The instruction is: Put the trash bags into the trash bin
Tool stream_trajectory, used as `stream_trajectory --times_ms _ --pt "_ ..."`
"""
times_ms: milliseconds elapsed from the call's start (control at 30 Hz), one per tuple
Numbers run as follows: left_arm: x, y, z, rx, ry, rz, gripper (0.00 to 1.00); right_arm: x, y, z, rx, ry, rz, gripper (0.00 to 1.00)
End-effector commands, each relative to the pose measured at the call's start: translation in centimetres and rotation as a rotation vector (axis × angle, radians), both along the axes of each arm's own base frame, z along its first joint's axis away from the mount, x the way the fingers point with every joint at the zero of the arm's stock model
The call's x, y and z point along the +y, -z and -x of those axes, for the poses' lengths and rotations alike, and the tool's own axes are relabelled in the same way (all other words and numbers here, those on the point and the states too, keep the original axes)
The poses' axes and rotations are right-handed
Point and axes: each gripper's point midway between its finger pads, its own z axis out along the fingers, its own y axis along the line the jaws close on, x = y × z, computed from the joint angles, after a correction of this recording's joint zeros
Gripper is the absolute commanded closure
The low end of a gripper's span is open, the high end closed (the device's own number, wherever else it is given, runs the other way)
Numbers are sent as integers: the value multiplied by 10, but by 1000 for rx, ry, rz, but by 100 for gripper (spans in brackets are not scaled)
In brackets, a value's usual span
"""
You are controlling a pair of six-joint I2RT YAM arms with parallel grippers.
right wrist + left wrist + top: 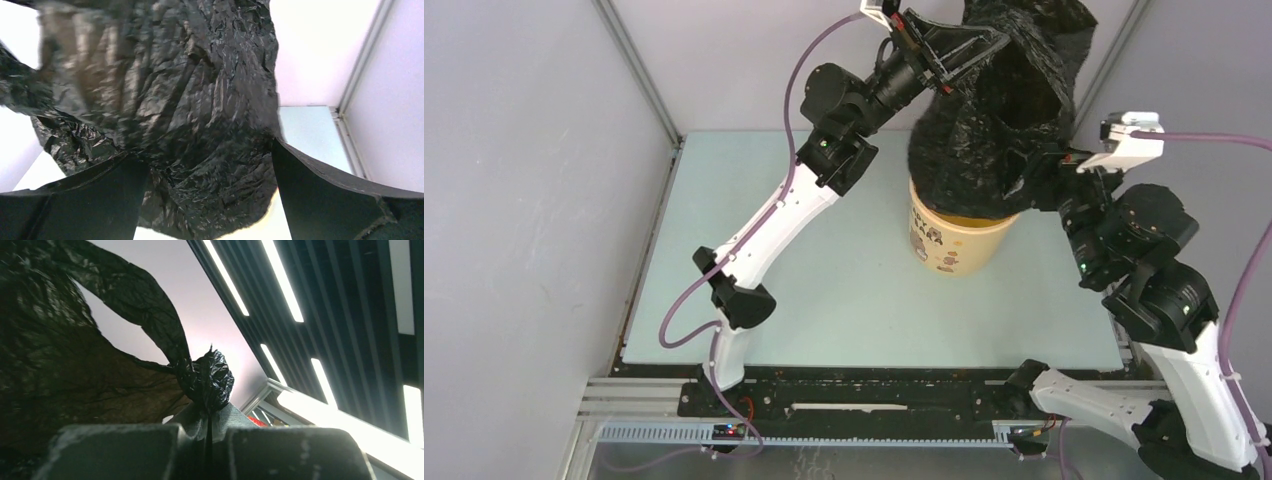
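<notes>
Top external view: the black trash bag (999,110) hangs stretched in the air, and its crinkled lower end covers the mouth of the trash bin (954,245) and hides the rim at 12 o'clock. How far the film reaches inside cannot be told. The pale yellow bin, with bear pictures on its side, stands upright on the surface (824,300), right of centre.

At the bag's 10 o'clock, high above the bin, the left gripper (984,50) holds the bag up. In the left wrist view its jaws are clenched together on a bunched loop handle (212,380), and the rest of the bag (75,365) spreads to 9 o'clock.

At the bag's 4 o'clock the right gripper (1039,175) is pushed against the film just above the bin's rim. In the right wrist view its jaws stand released and wide apart, with loose bag film (190,100) between them, not pinched.
</notes>
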Motion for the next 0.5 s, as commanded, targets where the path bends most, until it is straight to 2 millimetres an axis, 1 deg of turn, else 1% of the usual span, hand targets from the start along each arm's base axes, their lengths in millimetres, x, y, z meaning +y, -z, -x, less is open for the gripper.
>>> stream_trajectory --times_ms 0,67,100,200,233,300,367,433,467 --pt "14 -16 20 -72 82 74 100 -12 7 -2 -7 22 27 4" --pt "10 -7 17 -83 86 55 100 -8 21 -9 18 7 29 3" --pt "7 -2 14 -93 89 46 100 -3 32 -14 29 -12 44 3" --pt "-3 23 -4 -72 137 31 100 12 61 -27 72 -80 73 2" --pt "-1 27 -9 -63 159 54 100 13 69 -31 101 -80 71 2" --pt "3 34 -19 -65 182 74 100 9 83 -39 153 -51 63 1" --pt "5 39 -23 -96 170 43 100 5 95 -46 179 -33 66 1" --pt "5 55 -38 -48 168 24 100 2 102 -51 197 -26 69 1" --pt "9 61 -42 -33 184 49 100 1 103 -52 201 -22 69 1"
